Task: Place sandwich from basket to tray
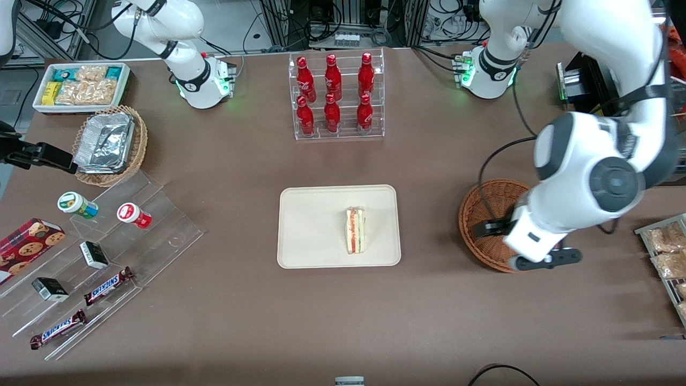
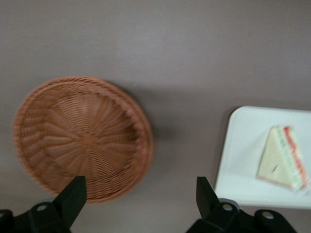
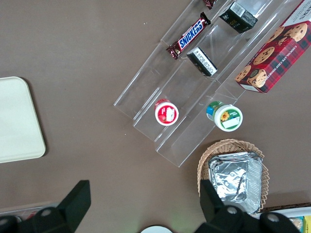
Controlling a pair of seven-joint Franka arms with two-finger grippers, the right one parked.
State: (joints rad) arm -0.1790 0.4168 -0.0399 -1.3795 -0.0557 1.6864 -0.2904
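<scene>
Your small triangular wedge sandwich (image 1: 355, 230) of pale bread with red, white and green layers lies on the flat cream-white rectangular tray (image 1: 311, 236), in the part of it toward the working arm's end of the brown desk (image 1: 241, 161). Its striped cut side shows clearly in the wrist view (image 2: 283, 158).

The round reddish-brown woven wicker basket (image 1: 482, 214) sits on the desk beside the tray, apart from it, and your wrist camera shows its bowl (image 2: 82, 138) holding nothing.

Your pincer (image 2: 141, 194) hangs above the desk over the basket's edge nearest the tray, its two black fingers (image 2: 72, 196) spread wide with nothing between them. In the front view the arm's white body covers part of the basket.

Farther from the front camera than the tray stands a clear acrylic rack of red bottles (image 1: 335, 96).
</scene>
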